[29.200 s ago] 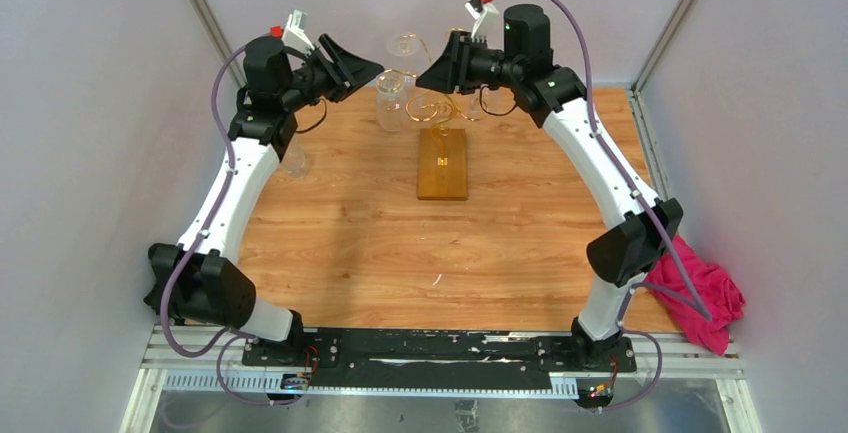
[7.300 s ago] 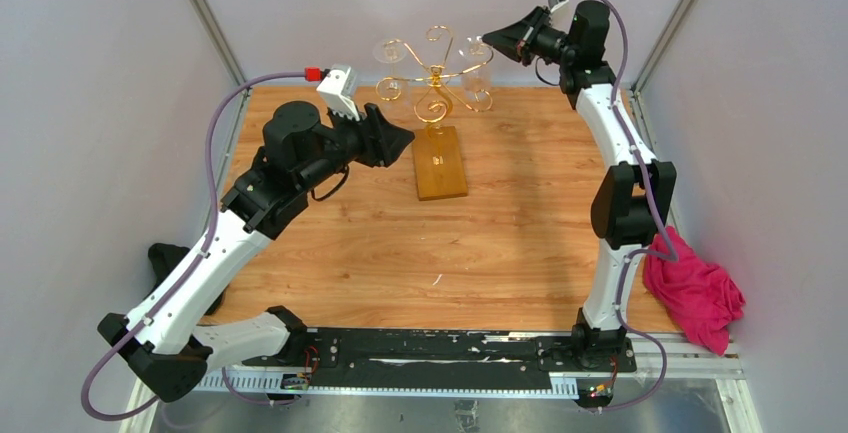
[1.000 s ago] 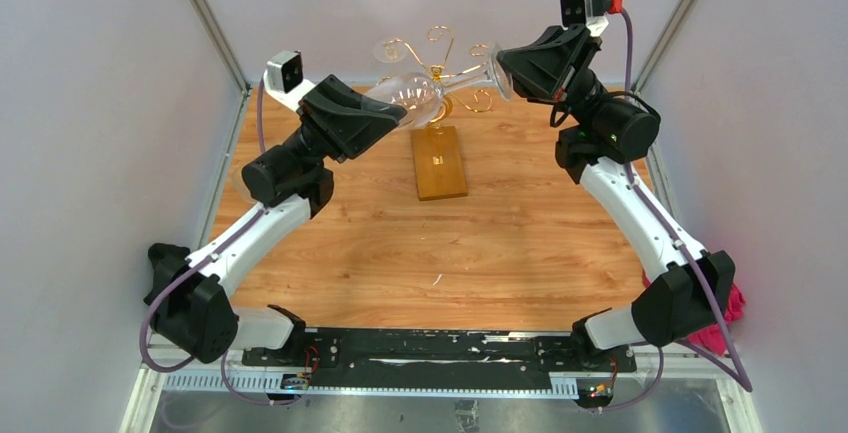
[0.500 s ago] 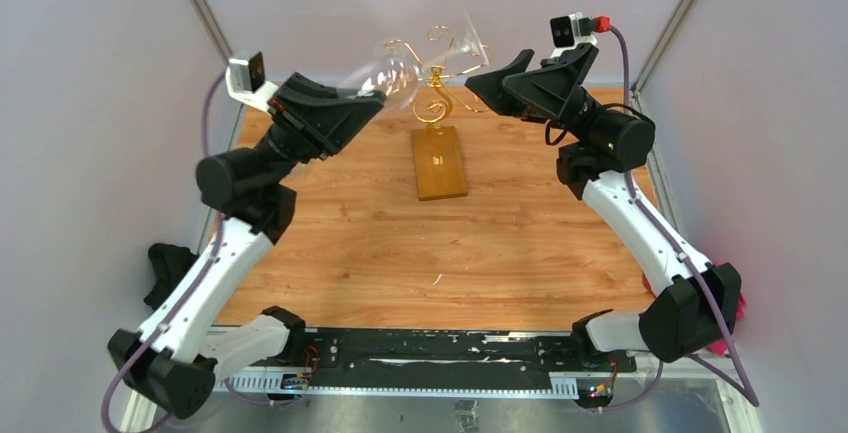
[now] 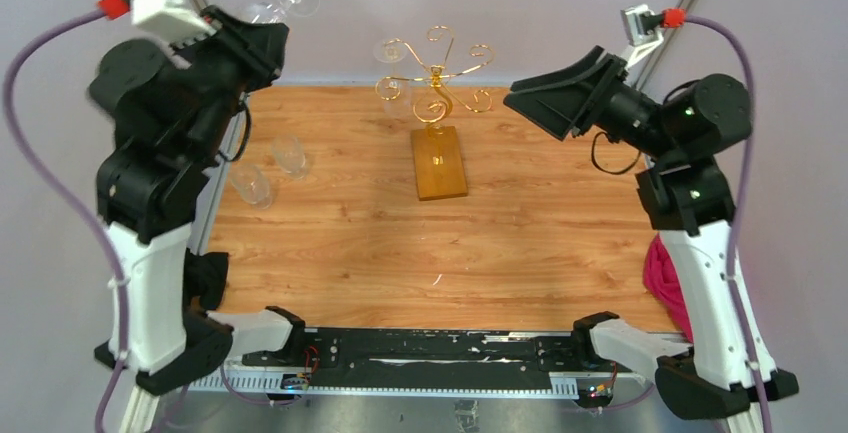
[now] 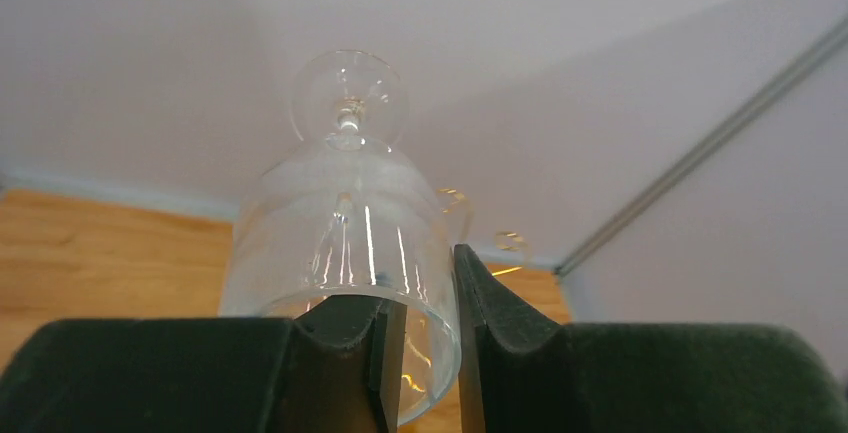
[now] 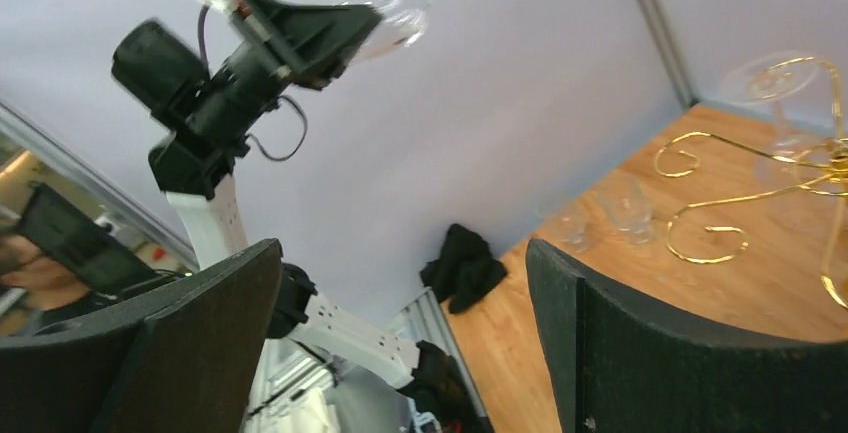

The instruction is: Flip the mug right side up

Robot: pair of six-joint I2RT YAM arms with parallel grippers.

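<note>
Upper left of the overhead view, the left gripper pinches the wine glass by its rim, stem running up and away, foot topmost. The right gripper gapes empty, well apart.

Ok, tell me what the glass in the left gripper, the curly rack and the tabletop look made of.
Stemmed glass: clear glass, glossy; you can see straight through it and its rim catches highlights, though clear plastic is possible. Rack: thin metal wire, shiny gold finish, bent into curls. Tabletop: wood or wood-look laminate, visible grain, satin sheen.
</note>
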